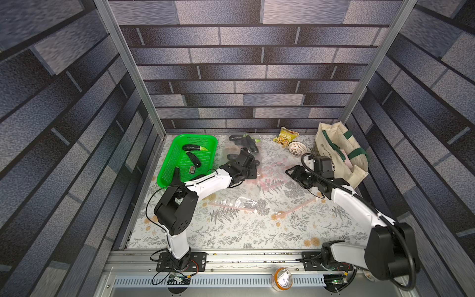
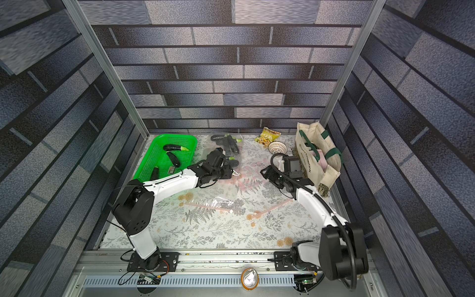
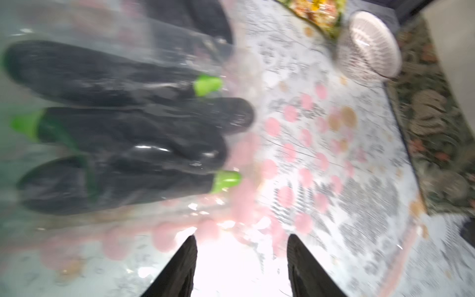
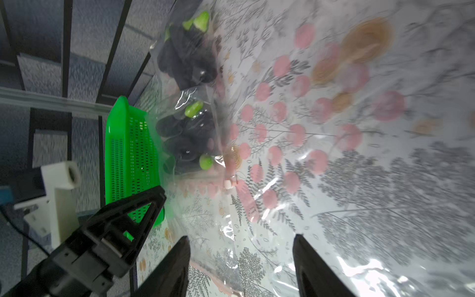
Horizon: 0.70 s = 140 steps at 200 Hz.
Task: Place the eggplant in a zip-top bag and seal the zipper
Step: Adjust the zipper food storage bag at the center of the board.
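So far, several eggplants [image 3: 128, 144] lie inside the dotted bag [image 4: 282, 128] on the counter [image 1: 231, 236], near the basket [image 1: 195, 135], so the placing looks done for this bag. At least three loose eggplants [image 1: 191, 147] lie in the basket. I cannot tell whether the zipper [image 4: 245, 200] is closed, so I judge that the sealing is what is left. The left gripper [image 3: 241, 237] is over the bag close to the eggplants, its jaws spread and pinching nothing. The right gripper [image 4: 241, 236] is over a second, empty bag, jaws also spread and empty. As for writing, the tote [image 1: 326, 149] shows a word that reads like "EXHIBITION". The card [image 1: 192, 170] in the basket and the snack packet [image 1: 285, 135] are too small to read.
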Tool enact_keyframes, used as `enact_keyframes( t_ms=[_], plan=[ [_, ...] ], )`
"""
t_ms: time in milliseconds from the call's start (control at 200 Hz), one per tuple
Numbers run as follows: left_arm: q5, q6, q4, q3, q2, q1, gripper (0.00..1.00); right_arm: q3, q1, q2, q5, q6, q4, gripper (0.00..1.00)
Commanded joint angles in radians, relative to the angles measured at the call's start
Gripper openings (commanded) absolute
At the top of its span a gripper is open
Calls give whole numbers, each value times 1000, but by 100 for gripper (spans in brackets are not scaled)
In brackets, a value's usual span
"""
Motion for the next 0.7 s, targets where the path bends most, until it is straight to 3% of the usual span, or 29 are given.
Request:
enact_keyframes(
  t_ms=[0,130,210,446,696],
  plan=[
    [99,130,-107,77,44,-109,60,-85,-108,-107,-18,12,-240,66],
    [101,245,-171,198,155,-246,61,-215,-303,-229,-118,50,-264,67],
    [116,283,-207,280,231,-301,63,-273,-370,-280,-150,69,-258,67],
    [130,331,-305,480,427,-370,72,-331,-423,-344,-126,76,-265,68],
    [6,354,-402,621,551,-385,73,-313,-423,-368,-122,42,-286,68]
  ],
)
